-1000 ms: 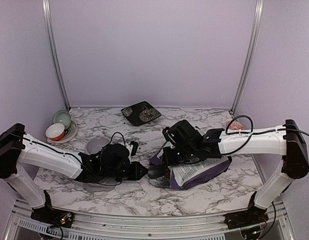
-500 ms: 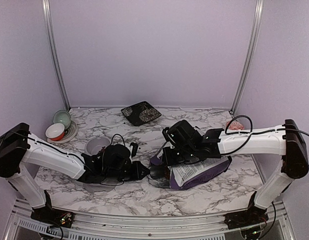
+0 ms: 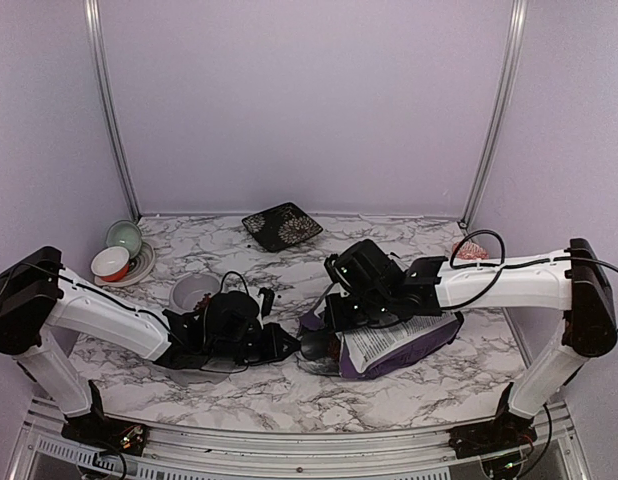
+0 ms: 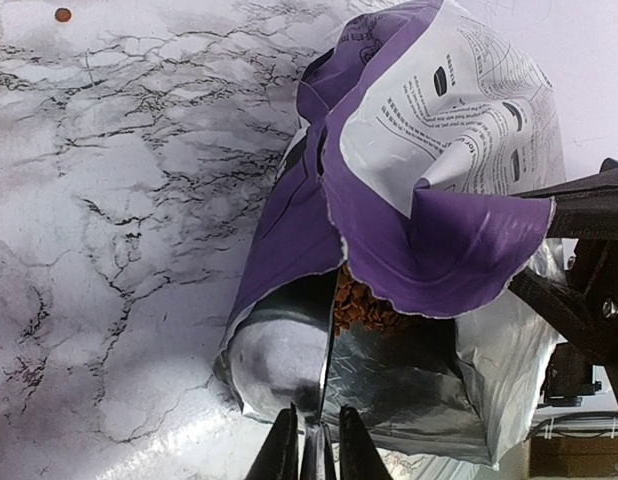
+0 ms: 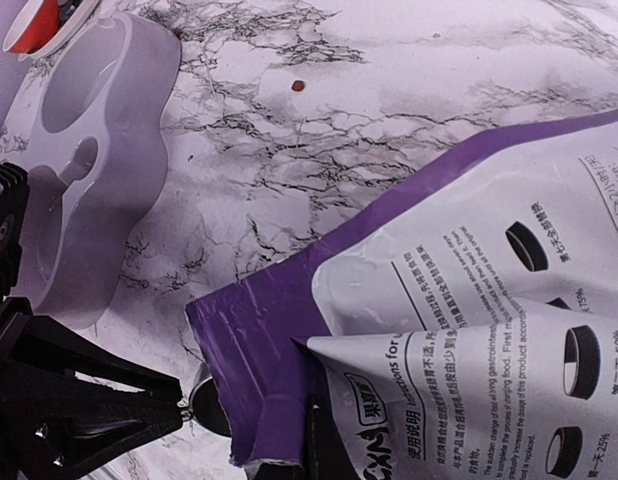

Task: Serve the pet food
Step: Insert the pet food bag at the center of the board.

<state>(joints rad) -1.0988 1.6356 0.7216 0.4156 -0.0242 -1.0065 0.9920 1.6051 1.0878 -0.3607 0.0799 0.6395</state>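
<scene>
The purple-and-white bag [image 3: 401, 343] lies on its side on the marble table, mouth toward the left. My right gripper [image 5: 299, 452] is shut on the bag's upper lip [image 5: 269, 400] and holds the mouth up. My left gripper [image 4: 315, 452] is shut on the handle of the shiny metal scoop [image 4: 285, 352]. The scoop's bowl sits inside the foil-lined mouth. Reddish-brown pet food [image 4: 364, 305] shows as a small heap just past the scoop's rim, under the purple flap [image 4: 449, 250]. In the top view the left gripper [image 3: 287, 345] meets the bag mouth below the right gripper [image 3: 334, 315].
The grey double bowl [image 3: 194, 293] sits left of the bag, partly under my left arm, and shows in the right wrist view too [image 5: 89, 150]. One loose pellet [image 5: 298, 86] lies on the table. Stacked bowls [image 3: 119, 255] stand far left and a black patterned plate [image 3: 282, 225] at the back.
My left arm has crept slightly right, bringing the scoop a little further into the bag mouth. The right arm and the bag have stayed put.
</scene>
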